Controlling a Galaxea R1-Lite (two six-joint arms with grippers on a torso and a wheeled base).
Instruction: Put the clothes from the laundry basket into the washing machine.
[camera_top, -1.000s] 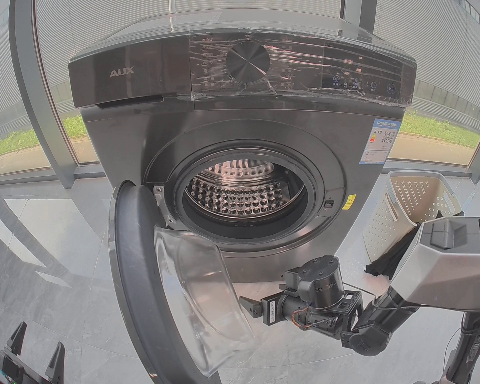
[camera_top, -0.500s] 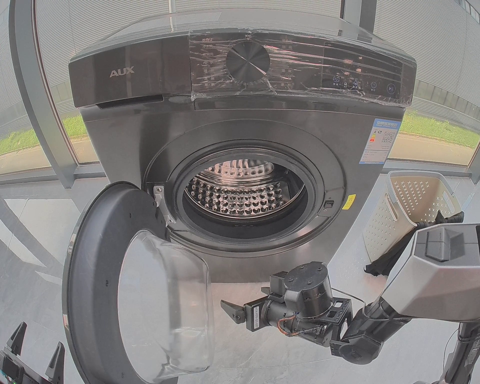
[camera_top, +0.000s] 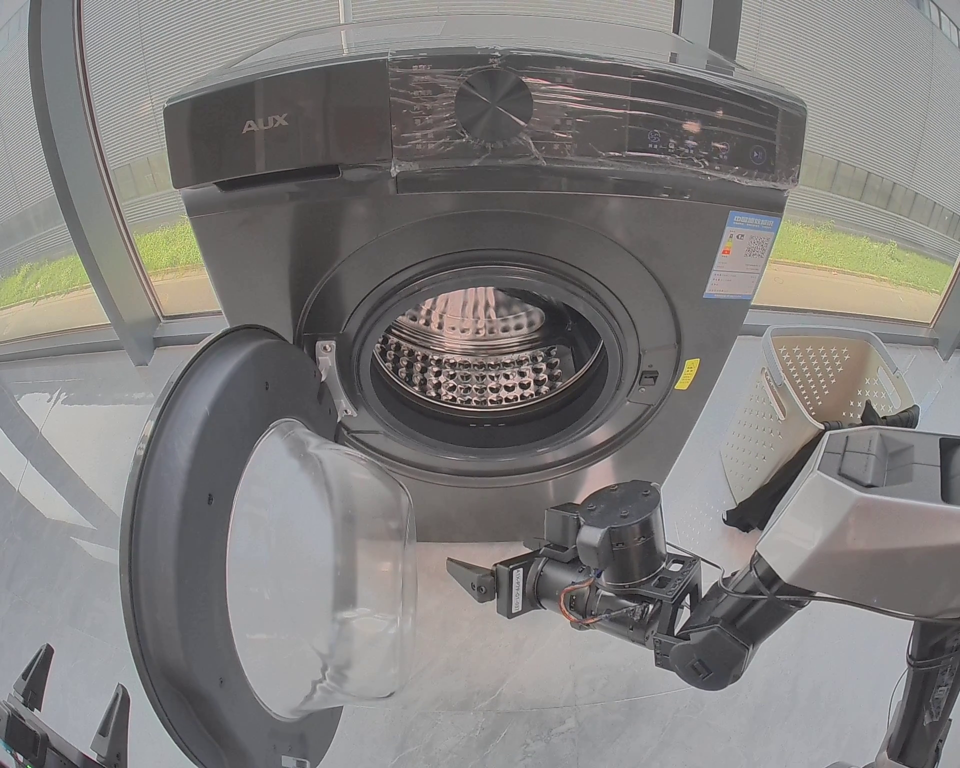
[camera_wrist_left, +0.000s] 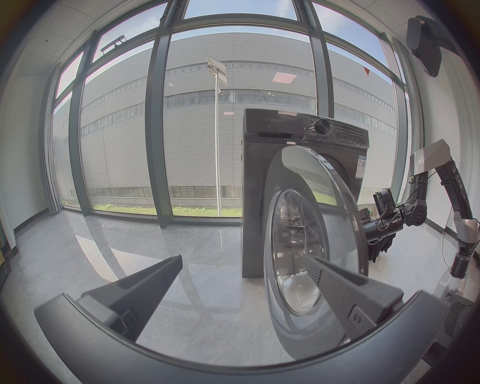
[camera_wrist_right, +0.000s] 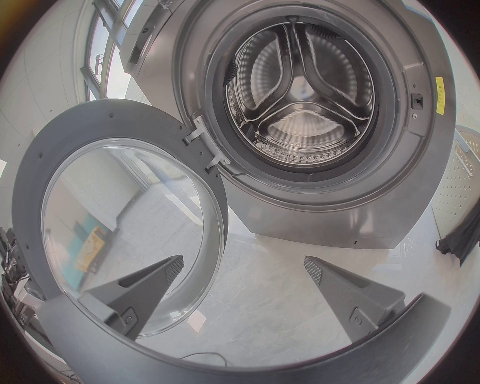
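Swinging fully open over the past second, the washing machine's (camera_top: 480, 250) round door (camera_top: 170, 520) now stands wide on its left-hand hinge, its glass bowl facing the room, where a moment earlier it was seen edge-on and only half open. The right gripper (camera_top: 475, 580) hangs low in front of the machine's base, apart from the door, its fingers (camera_wrist_right: 150, 285) spread wide and holding nothing. The left gripper (camera_wrist_left: 245, 262) sits low at the left, well away from the door, likewise spread and empty. The steel drum (camera_top: 485, 350) shows bare, with no laundry inside. The clothes (camera_top: 775, 495), a dark garment, hang over the front rim of the white laundry basket (camera_top: 830, 380) and trail toward the floor; the basket stands on the floor just beside the machine's right front corner, behind the right arm. With the opening now clear, the loading itself has not begun: the next move appears to be for the right arm to turn toward the basket and take hold of the dark fabric, minding the slack trailing below.
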